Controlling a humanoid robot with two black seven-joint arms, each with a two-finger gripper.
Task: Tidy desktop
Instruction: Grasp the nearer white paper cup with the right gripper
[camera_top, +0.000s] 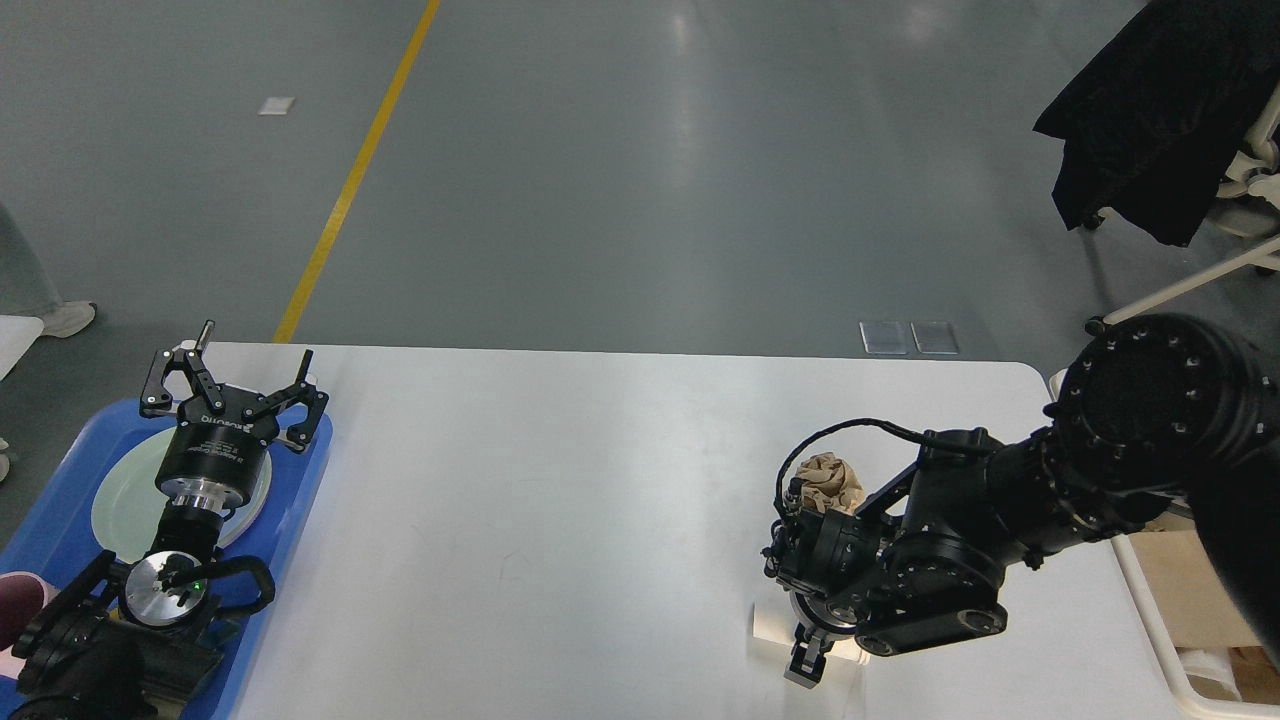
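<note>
On desktop | right gripper at white cup, grip unclear | left gripper spread wide

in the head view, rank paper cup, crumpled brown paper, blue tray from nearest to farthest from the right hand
1. paper cup, on the desktop, right at the right hand.
2. crumpled brown paper, just behind the wrist.
3. blue tray, far off at the left edge.

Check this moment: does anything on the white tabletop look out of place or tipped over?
Yes. A white paper cup lies on its side near the desktop's front edge, mostly hidden under the right gripper. A crumpled brown paper wad sits loose just behind that arm. Nothing looks spilled.
</note>
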